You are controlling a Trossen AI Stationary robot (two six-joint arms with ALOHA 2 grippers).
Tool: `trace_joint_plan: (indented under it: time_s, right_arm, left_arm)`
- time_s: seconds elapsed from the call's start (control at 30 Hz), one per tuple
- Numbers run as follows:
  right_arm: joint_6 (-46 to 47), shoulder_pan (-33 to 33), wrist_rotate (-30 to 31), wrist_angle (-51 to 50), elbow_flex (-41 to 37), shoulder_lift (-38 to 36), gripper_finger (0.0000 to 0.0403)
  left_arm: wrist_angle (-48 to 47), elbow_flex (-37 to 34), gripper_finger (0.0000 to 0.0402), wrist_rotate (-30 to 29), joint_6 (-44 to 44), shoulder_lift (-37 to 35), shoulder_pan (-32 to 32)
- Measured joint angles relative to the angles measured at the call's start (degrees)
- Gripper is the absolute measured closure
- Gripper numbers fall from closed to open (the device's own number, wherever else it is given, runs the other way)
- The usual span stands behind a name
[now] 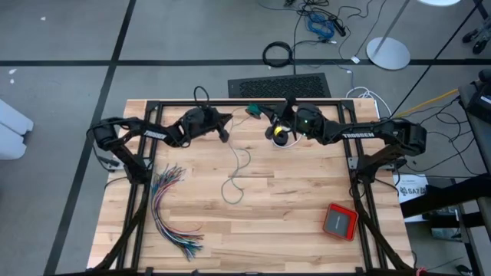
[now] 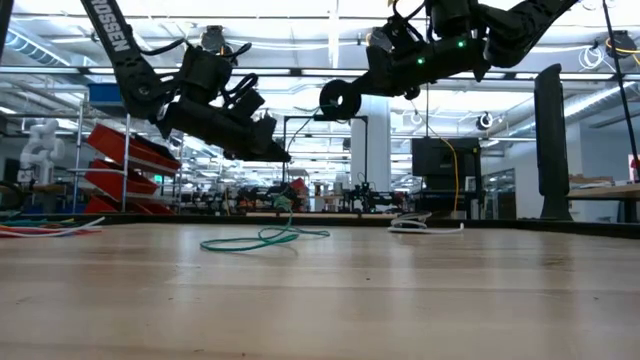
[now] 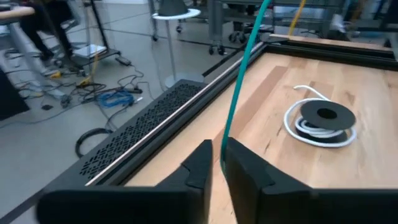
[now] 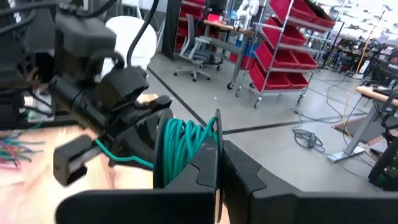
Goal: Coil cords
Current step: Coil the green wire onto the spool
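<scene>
I see teal-green cord (image 2: 262, 238) | white cord coil (image 3: 318, 127) | pale wood-grain worktop (image 1: 291, 207) | orange-red box (image 1: 340, 221) | many-coloured wires (image 1: 170, 211)

Two cords, teal-green cord (image 1: 239, 165) and white cord (image 3: 320, 119), one wire bundle (image 1: 170, 207), one red box (image 1: 340, 221), two arms

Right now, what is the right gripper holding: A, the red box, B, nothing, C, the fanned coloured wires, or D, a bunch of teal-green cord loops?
D: the right wrist view shows the right gripper shut on a bunch of teal-green cord loops, with a strand running across to the left gripper.
</scene>
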Motion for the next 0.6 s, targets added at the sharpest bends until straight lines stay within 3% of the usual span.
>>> trace_joint_plan:
  time_s: [0.13,0.3,0.6]
  right_arm:
    - [0.5,0.0,0.0,1.7,0.0,0.0,0.0403]
    - [1.1,0.0,0.0,2.1,0.0,0.0,0.0403]
    - [2.2,0.1,2.3,2.5,0.0,1.2,0.0403]
  left_arm:
    - [1.2,0.0,0.0392,-4.9,-1.2,1.4,-1.3]
    - [2.4,2.9,0.0398,-6.7,-3.3,5.8,-3.0]
    - [-7.0,16.9,0.04,-9.2,-2.4,14.7,-7.8]
